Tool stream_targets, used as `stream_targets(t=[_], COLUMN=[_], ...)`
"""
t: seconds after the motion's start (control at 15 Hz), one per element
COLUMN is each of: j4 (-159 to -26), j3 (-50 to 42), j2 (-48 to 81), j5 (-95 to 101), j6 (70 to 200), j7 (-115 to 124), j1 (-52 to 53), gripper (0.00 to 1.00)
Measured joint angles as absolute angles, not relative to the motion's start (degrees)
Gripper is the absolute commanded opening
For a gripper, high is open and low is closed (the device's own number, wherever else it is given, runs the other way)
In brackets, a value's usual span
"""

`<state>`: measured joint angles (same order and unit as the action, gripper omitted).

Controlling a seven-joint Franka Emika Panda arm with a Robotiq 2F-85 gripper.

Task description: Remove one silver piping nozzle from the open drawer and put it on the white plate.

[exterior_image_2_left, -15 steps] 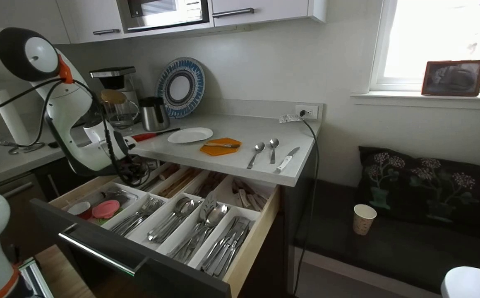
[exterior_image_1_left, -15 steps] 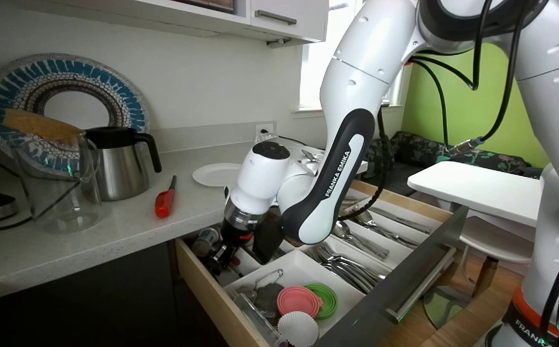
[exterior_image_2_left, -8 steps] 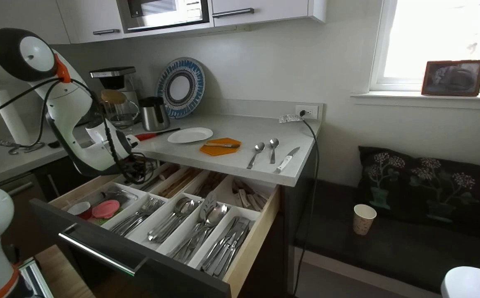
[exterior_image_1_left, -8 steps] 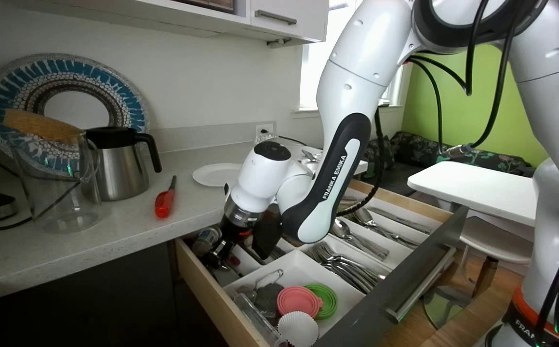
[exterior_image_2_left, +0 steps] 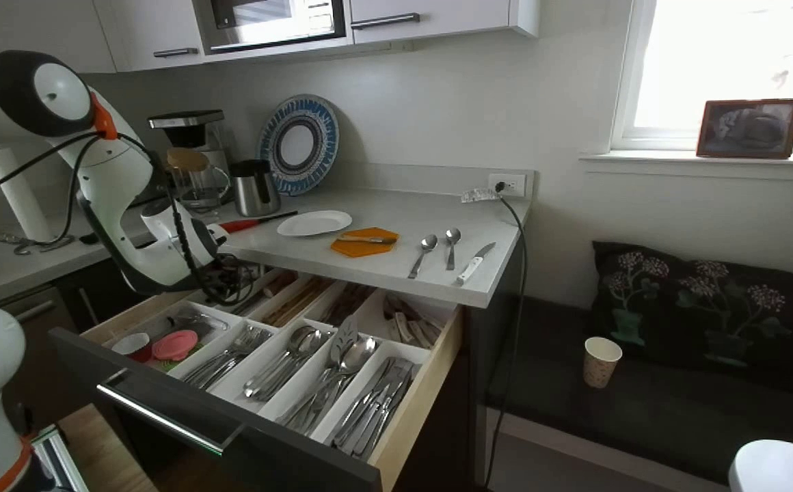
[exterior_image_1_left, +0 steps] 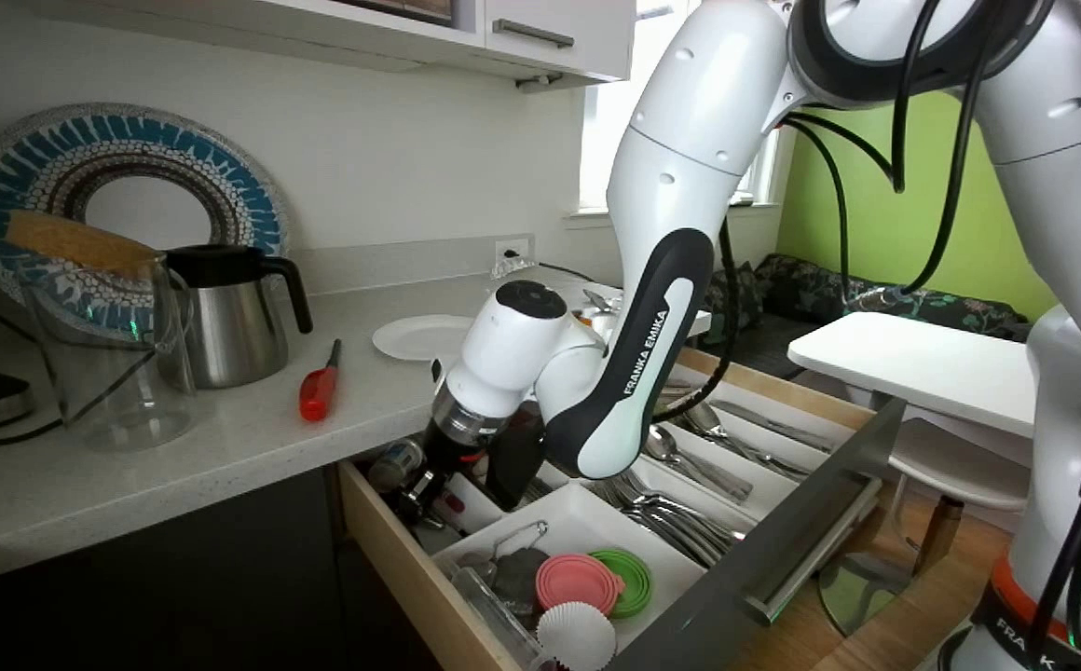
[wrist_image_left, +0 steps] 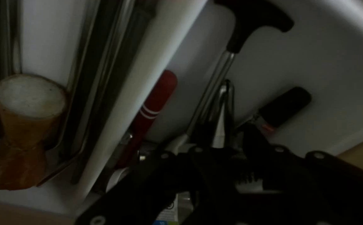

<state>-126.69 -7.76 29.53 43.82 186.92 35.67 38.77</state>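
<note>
The open drawer (exterior_image_1_left: 410, 573) shows in both exterior views (exterior_image_2_left: 431, 376), with pale wood sides and a dark front. My gripper (exterior_image_1_left: 419, 499) reaches down into its back corner compartment, partly hidden in an exterior view (exterior_image_2_left: 232, 280). In the dark wrist view my gripper (wrist_image_left: 227, 134) has its fingers apart, partly open. A silver cone, the piping nozzle (wrist_image_left: 220, 131), stands between the fingertips, nearer the finger on the left of the picture; contact cannot be told. Its lower part is hidden. The white plate (exterior_image_1_left: 421, 337) lies on the counter, also in an exterior view (exterior_image_2_left: 314, 223).
Around the fingers lie a black-handled tool (wrist_image_left: 256, 18), a red handle (wrist_image_left: 156, 93) and a small black-handled tool (wrist_image_left: 286, 106). A white divider (wrist_image_left: 150, 62) runs beside them. The counter edge (exterior_image_1_left: 391, 424) overhangs the drawer's back. A red lighter (exterior_image_1_left: 319, 391) lies near the plate.
The arm's upper links have shifted slightly. My gripper stays in the same compartment, moved only a little. Plate and drawer have not moved.
</note>
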Motion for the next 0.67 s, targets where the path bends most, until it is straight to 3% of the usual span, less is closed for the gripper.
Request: stream_targets(t=[0.4, 0.67], j4=[-126.9, -127.0], j3=[-7.7, -6.9], j2=[30.9, 30.9], j5=[43.7, 43.7], j6=[187.8, 187.7], j7=[35.7, 35.7], j1=[38.3, 37.5], gripper=[0.41, 0.38])
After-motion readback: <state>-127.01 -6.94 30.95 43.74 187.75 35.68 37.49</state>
